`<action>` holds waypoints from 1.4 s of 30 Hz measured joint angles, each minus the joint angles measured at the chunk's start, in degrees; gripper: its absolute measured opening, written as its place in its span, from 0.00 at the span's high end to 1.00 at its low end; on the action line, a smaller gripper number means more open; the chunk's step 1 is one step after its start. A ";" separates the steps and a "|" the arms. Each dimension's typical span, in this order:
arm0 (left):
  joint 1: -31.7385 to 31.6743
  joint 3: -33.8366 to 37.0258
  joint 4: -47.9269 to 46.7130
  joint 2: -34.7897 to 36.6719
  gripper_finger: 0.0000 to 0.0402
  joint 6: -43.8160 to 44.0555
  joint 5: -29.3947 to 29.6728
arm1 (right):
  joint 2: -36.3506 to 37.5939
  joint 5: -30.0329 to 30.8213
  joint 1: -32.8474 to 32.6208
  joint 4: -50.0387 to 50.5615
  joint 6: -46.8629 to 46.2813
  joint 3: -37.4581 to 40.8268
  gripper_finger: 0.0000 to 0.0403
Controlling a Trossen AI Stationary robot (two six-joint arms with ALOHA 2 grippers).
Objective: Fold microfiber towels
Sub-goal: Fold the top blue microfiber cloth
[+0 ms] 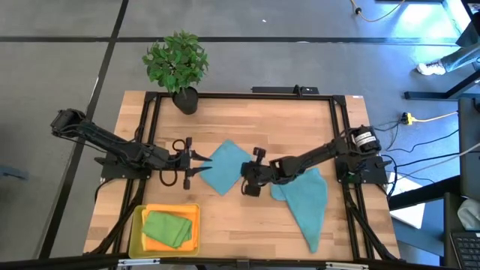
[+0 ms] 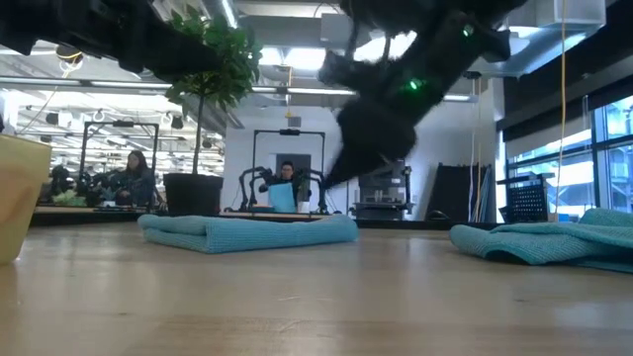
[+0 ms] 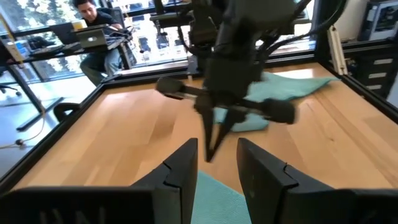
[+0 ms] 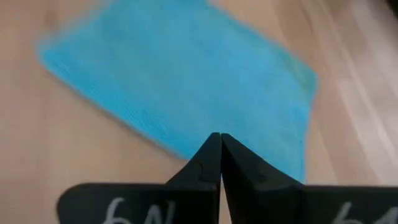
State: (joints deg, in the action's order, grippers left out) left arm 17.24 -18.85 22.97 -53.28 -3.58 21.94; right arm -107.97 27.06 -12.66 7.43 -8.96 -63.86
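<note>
A folded teal-blue towel (image 1: 225,169) lies flat at the table's middle, also seen in the low view (image 2: 247,232) and the right wrist view (image 4: 186,81). A second teal-blue towel (image 1: 309,201) lies rumpled to its right, under my right arm. My right gripper (image 4: 219,140) is shut and empty, slanting down over the folded towel's right part, its tip clear of the cloth (image 2: 331,178). My left gripper (image 1: 199,166) hovers open at the folded towel's left corner, holding nothing. A green towel (image 1: 166,227) lies folded in the yellow tray (image 1: 136,225).
A potted plant (image 1: 178,64) stands at the far edge, left of centre. The yellow tray sits at the near left corner. A black frame rail (image 1: 247,95) runs around the table. Bare wood shows near the front edge in the middle.
</note>
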 joint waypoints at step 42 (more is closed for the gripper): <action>-0.03 0.00 -0.23 -0.02 0.74 0.38 0.54 | -0.72 -7.56 2.21 -21.22 9.85 6.41 0.90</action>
State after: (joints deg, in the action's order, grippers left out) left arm 17.22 -18.85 22.75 -53.30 -3.20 22.48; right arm -108.68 19.50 -10.45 -13.79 0.89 -57.45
